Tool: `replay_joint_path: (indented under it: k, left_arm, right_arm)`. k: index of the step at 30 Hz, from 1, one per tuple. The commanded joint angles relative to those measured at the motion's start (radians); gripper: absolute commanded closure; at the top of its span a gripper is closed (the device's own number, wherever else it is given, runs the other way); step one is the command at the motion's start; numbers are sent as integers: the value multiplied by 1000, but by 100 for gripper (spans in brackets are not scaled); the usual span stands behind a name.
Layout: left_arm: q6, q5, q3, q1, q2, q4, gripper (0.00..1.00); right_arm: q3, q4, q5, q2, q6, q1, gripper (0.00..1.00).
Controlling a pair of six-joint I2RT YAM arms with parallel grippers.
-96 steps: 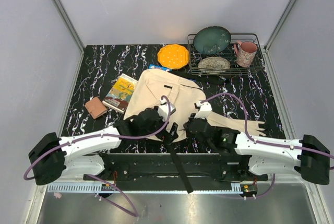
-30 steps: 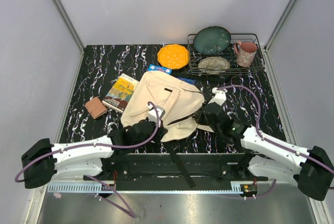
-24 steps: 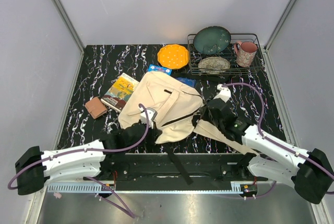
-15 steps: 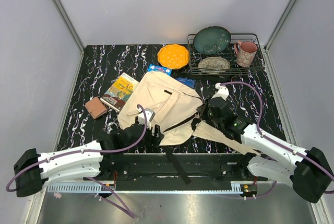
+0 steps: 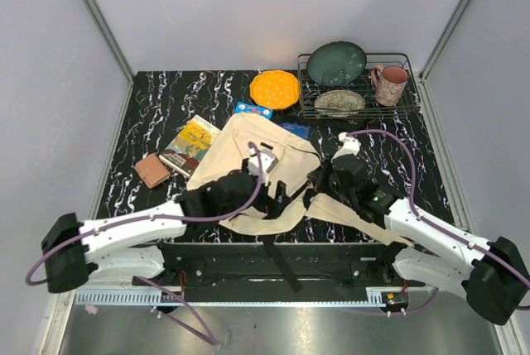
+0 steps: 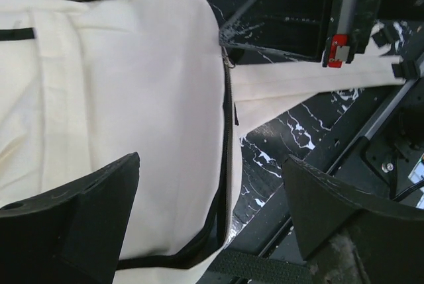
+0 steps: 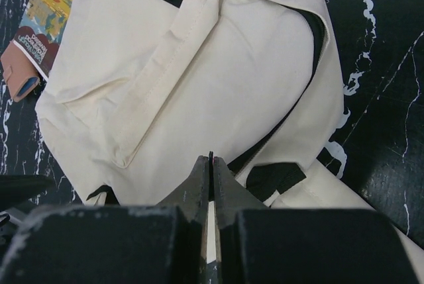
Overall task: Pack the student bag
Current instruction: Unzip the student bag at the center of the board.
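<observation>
the large cream fabric backpack (image 5: 240,144) lies flat mid-frame in the top view; lower the spread left gripper (image 6: 211,165) squarely onto its black zipper seam (image 6: 227,118), pinching one layer only, while the right gripper (image 7: 211,165), fingers pressed together, steadies the bag's right side.

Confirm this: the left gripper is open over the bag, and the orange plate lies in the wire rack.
Not quite: the orange plate lies on the table left of the wire rack, as the top view shows. The left gripper is open over the bag.

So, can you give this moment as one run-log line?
left gripper: jaws open over student bag | right gripper: jaws shut at bag edge | picture book: outside bag
</observation>
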Motion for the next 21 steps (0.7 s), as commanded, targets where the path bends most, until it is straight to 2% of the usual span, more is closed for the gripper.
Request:
replay_joint_path:
  k: [1, 8, 10, 11, 12, 14, 15, 16, 17, 21]
  left_arm:
    - [67, 139, 91, 3, 138, 49, 8]
    - [66, 187, 147, 3, 279, 75, 11]
    - [63, 190, 163, 3, 312, 75, 17]
    - [61, 192, 169, 3, 322, 75, 23]
    - [60, 185, 183, 3, 341, 72, 38]
    - [53, 182, 187, 3, 356, 67, 60]
    - [49, 178, 189, 3, 361, 65, 84]
    - [41, 175, 188, 3, 359, 61, 92]
    - [38, 173, 183, 3, 358, 61, 99]
    - [26, 169, 139, -3, 312, 58, 100]
  right_arm:
    - [0, 17, -10, -46, -13, -6, 100]
    - [-1, 0, 1, -80, -16, -6, 100]
    - [-6, -2, 6, -92, -16, -6, 100]
    - [-7, -2, 7, -97, -15, -6, 100]
    - [-7, -3, 10, -101, -16, -6, 100]
    - [-11, -8, 26, -111, -15, -7, 100]
    - [-11, -10, 32, -111, -15, -6, 100]
    - [-12, -16, 50, -111, -16, -6, 100]
    - [-9, -16, 61, -108, -15, -6, 100]
    - [11, -14, 102, -72, -39, -6, 100]
